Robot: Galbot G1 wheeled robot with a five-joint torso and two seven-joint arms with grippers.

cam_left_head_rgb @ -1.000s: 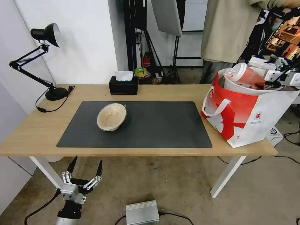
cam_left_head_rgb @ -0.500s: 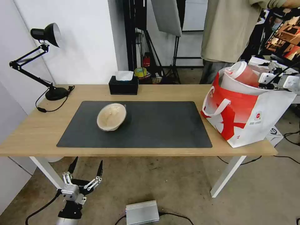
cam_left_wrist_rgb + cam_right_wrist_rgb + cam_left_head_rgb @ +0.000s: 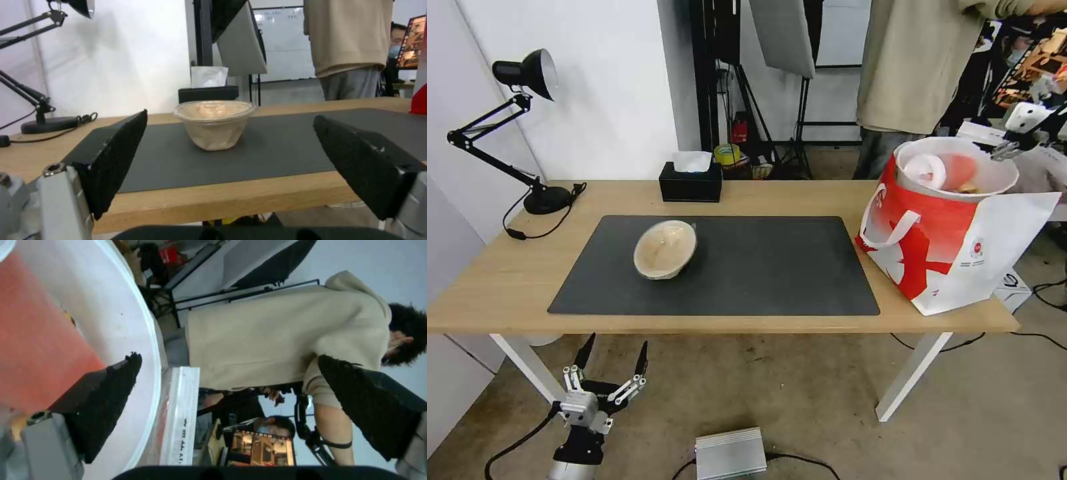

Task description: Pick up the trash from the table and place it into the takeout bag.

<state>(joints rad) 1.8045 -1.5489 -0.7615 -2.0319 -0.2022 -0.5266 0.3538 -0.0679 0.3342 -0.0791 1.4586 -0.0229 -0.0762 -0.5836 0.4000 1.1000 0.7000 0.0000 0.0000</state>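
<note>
On the table's right end, your takeout bag is standing with the white bowl and red cup lying inside; its small round logo is too small to read. Your right gripper is hovering spread and empty beside the rim. Your left gripper is waiting open in front of the table edge, facing the tan lidded bowl on the black mat.

Table: showing light wood grain, smooth.
Mat: lying matt black.
Bowl: looking translucent tan plastic.
Bag: showing glossy red-white.
</note>
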